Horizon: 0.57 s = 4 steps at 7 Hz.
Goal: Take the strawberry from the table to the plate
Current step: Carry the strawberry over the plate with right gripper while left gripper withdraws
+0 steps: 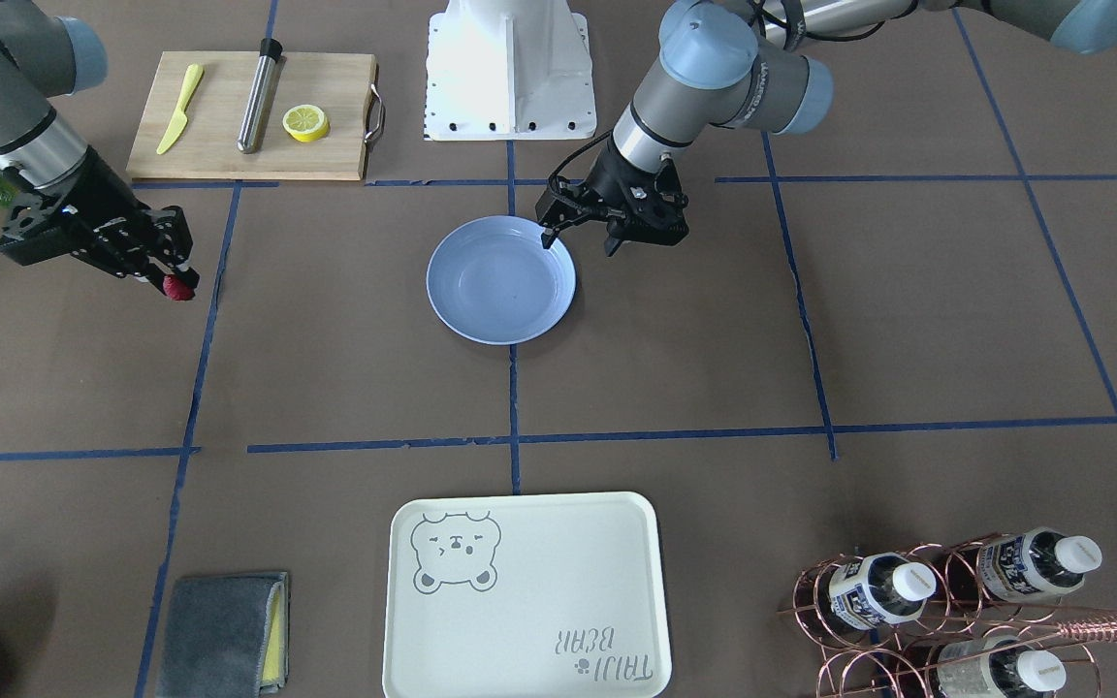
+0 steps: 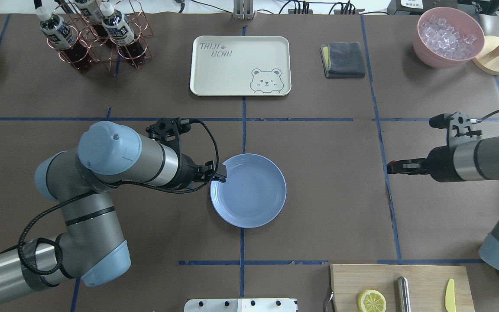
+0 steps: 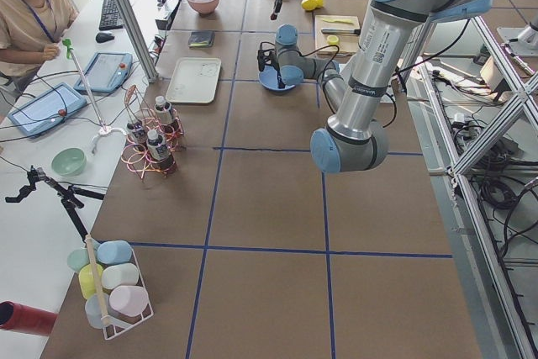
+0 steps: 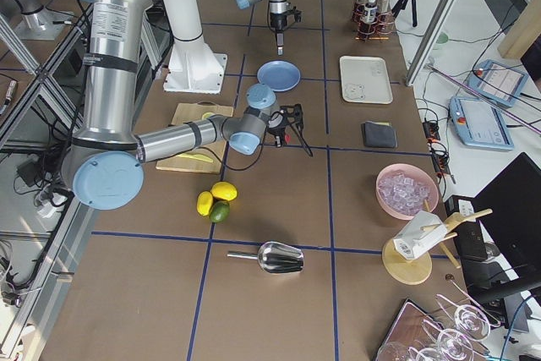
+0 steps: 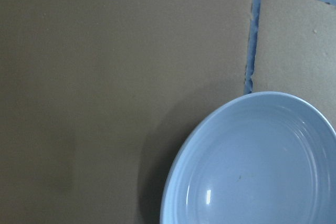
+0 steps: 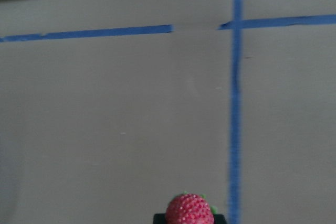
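My right gripper [image 1: 175, 279] is shut on the strawberry [image 1: 179, 287], a small dark-red bumpy berry, just above the brown table [image 1: 345, 368] and far to the side of the plate. In the right wrist view the strawberry [image 6: 189, 211] sits at the bottom edge beside a blue tape line. The light-blue plate [image 1: 500, 279] lies empty at mid-table; it also shows in the overhead view [image 2: 248, 190] and the left wrist view [image 5: 257, 166]. Over the plate's rim hangs my left gripper [image 1: 579, 242], its fingers apart and empty.
A wooden cutting board [image 1: 219, 136] with a lemon half [image 1: 306, 122], yellow knife and metal rod lies near the robot's base. The bear-print tray [image 1: 520, 591], grey cloth [image 1: 222, 635], bottle rack [image 1: 946, 601] and a pink bowl of ice [image 2: 448, 37] line the far side.
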Motion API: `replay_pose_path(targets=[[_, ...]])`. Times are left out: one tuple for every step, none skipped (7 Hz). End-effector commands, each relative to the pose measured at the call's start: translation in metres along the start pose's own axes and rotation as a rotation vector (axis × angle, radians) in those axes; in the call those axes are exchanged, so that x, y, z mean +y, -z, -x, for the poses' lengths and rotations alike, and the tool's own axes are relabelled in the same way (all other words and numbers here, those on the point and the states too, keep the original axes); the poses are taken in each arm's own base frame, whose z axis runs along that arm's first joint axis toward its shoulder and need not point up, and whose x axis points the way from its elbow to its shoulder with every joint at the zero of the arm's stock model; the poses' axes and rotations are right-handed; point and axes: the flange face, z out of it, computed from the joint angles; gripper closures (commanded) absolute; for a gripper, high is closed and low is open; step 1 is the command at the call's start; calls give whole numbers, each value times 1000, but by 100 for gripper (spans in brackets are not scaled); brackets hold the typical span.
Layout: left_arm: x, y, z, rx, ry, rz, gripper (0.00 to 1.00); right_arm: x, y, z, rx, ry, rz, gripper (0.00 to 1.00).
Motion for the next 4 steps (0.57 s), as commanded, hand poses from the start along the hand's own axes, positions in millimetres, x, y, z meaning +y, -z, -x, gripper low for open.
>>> replay_pose_path(targets=[[-11,67,2,78,-9,-58,6,23,-38,118,-121,-112,20,100],[-19,83,17,72,1,-80,6,40,-61,191,-114,-136,0,100],[-16,103,21,94,1,-67,6,58,-78,269,-66,-165,-7,100],[-28,128,32,102,12,-94,4,61,-100,319,-25,-196,-27,100]])
